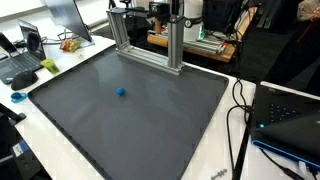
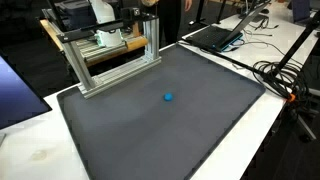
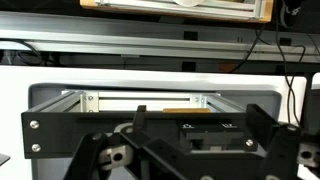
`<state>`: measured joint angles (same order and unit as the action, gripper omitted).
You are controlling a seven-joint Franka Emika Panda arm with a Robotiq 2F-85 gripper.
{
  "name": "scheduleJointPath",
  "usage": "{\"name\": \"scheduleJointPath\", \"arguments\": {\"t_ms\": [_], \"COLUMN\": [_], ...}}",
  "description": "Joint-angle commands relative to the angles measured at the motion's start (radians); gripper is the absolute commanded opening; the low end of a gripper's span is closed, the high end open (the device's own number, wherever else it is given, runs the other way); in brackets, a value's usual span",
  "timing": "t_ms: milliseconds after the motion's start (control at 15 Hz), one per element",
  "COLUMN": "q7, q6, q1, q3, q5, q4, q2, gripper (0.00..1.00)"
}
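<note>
My gripper (image 3: pixel 200 125) shows in the wrist view with its two black fingers spread wide and nothing between them. It is raised at the back of the table and faces an aluminium frame (image 3: pixel 150 98), which stands at the far edge of the mat in both exterior views (image 1: pixel 150 45) (image 2: pixel 110 60). A small blue ball (image 1: pixel 120 91) (image 2: pixel 168 97) lies alone on the dark grey mat (image 1: pixel 150 130) (image 2: pixel 190 135), well away from the gripper. The ball does not show in the wrist view.
The mat sits on a white table (image 1: pixel 215 165) (image 2: pixel 30 150). An open laptop (image 1: pixel 25 50) and a blue object (image 1: pixel 18 97) lie on one side. Another laptop (image 1: pixel 290 120) (image 2: pixel 220 35) and black cables (image 1: pixel 240 100) (image 2: pixel 280 75) lie on the opposite side.
</note>
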<state>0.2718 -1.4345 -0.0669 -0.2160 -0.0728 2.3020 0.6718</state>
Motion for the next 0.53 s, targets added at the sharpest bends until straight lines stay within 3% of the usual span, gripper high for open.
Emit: {"name": "scheduleJointPath", "arguments": {"t_ms": [0,267,467], "q7": [0.002,0.002,-0.052], "q6": [0.002,0.002,-0.029], "q1": [-0.004,-0.004,0.009], "q3": [0.003,0.003,0.054], "q5": [0.002,0.002,0.029], "q4": [-0.002,-0.002,-0.004], "q2": [-0.001,-0.001,0.024], "gripper": [1.0,1.0,1.0]}}
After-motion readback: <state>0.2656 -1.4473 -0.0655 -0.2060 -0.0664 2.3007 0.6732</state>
